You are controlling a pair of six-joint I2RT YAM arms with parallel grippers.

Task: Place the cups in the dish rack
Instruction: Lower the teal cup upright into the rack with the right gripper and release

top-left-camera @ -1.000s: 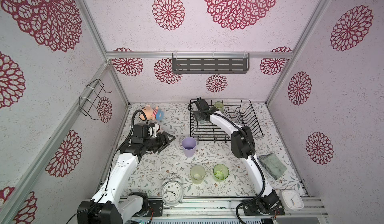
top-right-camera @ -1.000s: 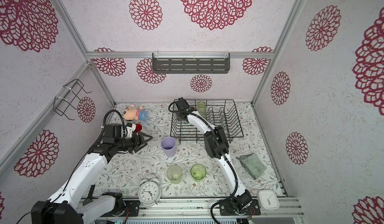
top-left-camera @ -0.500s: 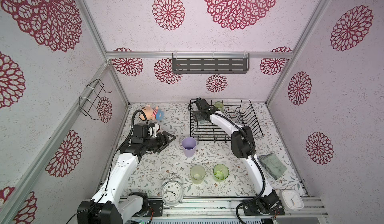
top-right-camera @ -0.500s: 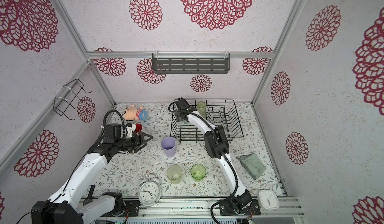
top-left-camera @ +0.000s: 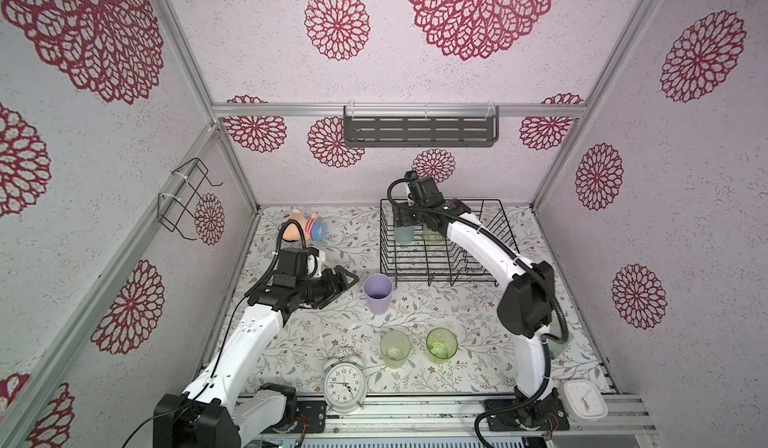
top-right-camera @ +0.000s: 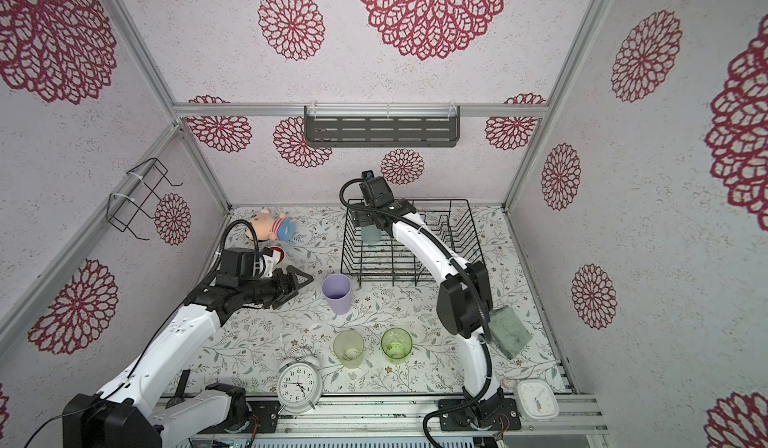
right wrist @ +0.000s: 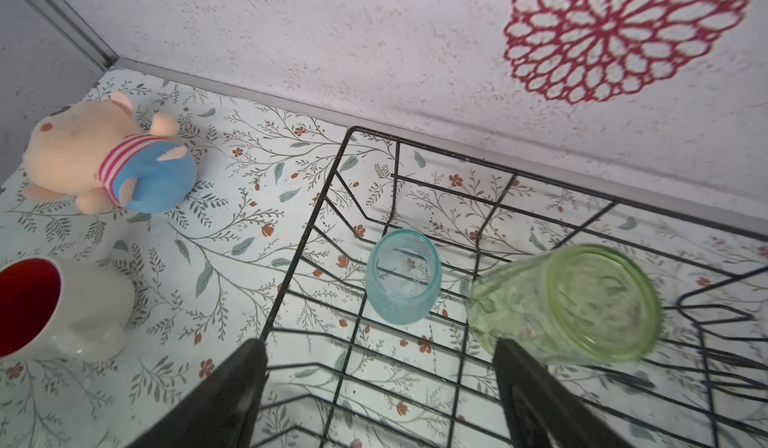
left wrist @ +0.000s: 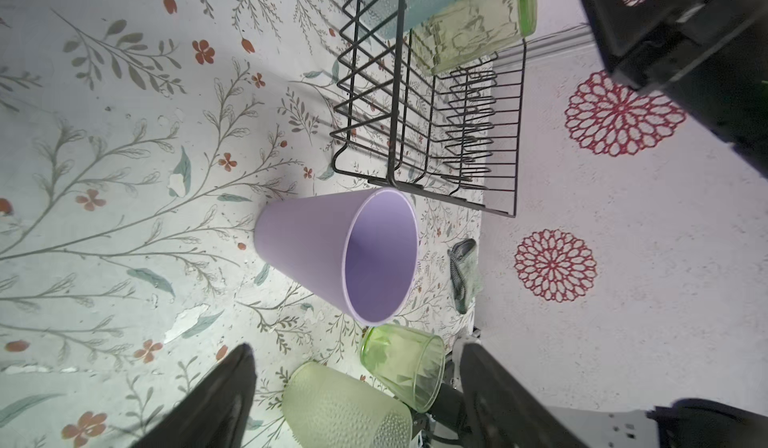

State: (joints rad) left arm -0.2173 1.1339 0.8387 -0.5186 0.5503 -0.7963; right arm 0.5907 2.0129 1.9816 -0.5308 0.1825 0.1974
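The black wire dish rack (top-left-camera: 457, 259) (top-right-camera: 453, 234) stands at the back right. Inside it a light-blue cup (top-left-camera: 403, 234) (right wrist: 403, 275) stands upright beside a tilted green tumbler (top-left-camera: 434, 234) (right wrist: 573, 304). My right gripper (right wrist: 378, 344) (top-left-camera: 409, 217) hangs open above the blue cup with nothing between its fingers. A lilac tumbler (top-left-camera: 378, 292) (left wrist: 332, 255) stands in front of the rack. My left gripper (top-left-camera: 347, 277) (left wrist: 357, 348) is open just left of it, apart from it. Two green tumblers (top-left-camera: 395, 348) (top-left-camera: 441, 344) stand nearer the front. A white mug with a red inside (right wrist: 62, 300) (top-right-camera: 274, 255) sits behind the left wrist.
A plush pig (top-left-camera: 305, 230) lies at the back left. An alarm clock (top-left-camera: 345, 385) and a white square timer (top-left-camera: 584, 400) stand at the front edge. A green sponge (top-right-camera: 509, 334) lies behind the right arm. A grey shelf (top-left-camera: 419, 126) and a wire bracket (top-left-camera: 187, 201) hang on the walls.
My left gripper has opened wider and edged slightly toward the lilac tumbler. The right arm has risen over the rack.
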